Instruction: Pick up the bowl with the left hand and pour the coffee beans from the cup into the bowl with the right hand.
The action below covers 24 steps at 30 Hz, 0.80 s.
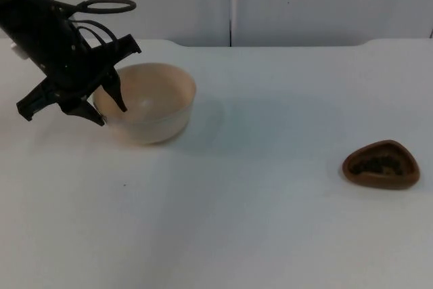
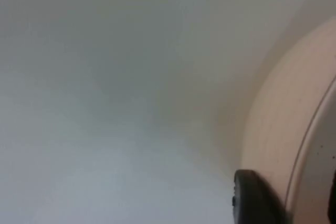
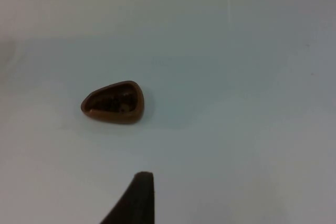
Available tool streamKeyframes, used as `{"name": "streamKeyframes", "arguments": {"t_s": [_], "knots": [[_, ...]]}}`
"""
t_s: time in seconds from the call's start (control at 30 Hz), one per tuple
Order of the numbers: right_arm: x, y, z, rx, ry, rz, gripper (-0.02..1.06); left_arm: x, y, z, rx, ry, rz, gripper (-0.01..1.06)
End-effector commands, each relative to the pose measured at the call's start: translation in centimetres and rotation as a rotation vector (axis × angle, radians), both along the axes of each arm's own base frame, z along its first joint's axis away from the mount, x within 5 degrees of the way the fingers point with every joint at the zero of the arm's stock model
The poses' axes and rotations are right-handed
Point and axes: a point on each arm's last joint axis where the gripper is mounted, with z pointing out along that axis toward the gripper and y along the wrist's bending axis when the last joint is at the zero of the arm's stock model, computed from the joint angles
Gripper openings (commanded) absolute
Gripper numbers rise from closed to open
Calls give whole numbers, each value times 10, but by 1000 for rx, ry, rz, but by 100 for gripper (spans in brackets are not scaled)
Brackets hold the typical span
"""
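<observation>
Bowl, cream-coloured and empty, resting on the white table toward the left side of the top view. Left gripper partly open at the bowl's near-left rim, one finger dipped inside the wall, the other outside it, jaws not yet clenched on anything. From the left wrist view, curved cream wall of the bowl close beside a black fingertip.

Cup, a small brown rounded-triangular dish of dark coffee beans, well apart from the bowl, far to the right. Seen again from the right wrist view as the cup with beans inside, sitting on bare table. Right arm waiting above and back from it; its claw is open.

Step in hand, by the look of it: pinching the bowl's rim. Best done by lowering far enough for the rim to sit deep between the fingers before closing, then squeezing squarely across the wall. Lifting slowly and level afterward, since a thin one-sided grip likely lets the bowl tip or swing.
</observation>
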Motion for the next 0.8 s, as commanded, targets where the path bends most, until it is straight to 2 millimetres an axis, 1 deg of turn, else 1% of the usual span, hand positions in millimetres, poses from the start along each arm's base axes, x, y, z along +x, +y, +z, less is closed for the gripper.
{"name": "streamKeyframes", "arguments": {"t_s": [0.0, 0.47, 0.57, 0.67, 0.73, 0.77], "knots": [[0, 0, 0, -8, -10, -6, 105, 2, 0, 2, 2, -18, 3, 34], [0, 0, 0, -8, -10, -6, 105, 1, 0, 2, -1, -7, 1, 34], [0, 0, 0, -8, -10, -6, 105, 0, 0, 1, -1, -1, -1, 32], [0, 0, 0, -8, -10, -6, 105, 0, 0, 1, -1, 4, -4, 26], [0, 0, 0, -8, -10, -6, 105, 0, 0, 1, 2, 2, -13, 18], [0, 0, 0, -8, -10, -6, 105, 0, 0, 1, 2, 2, -13, 18]]}}
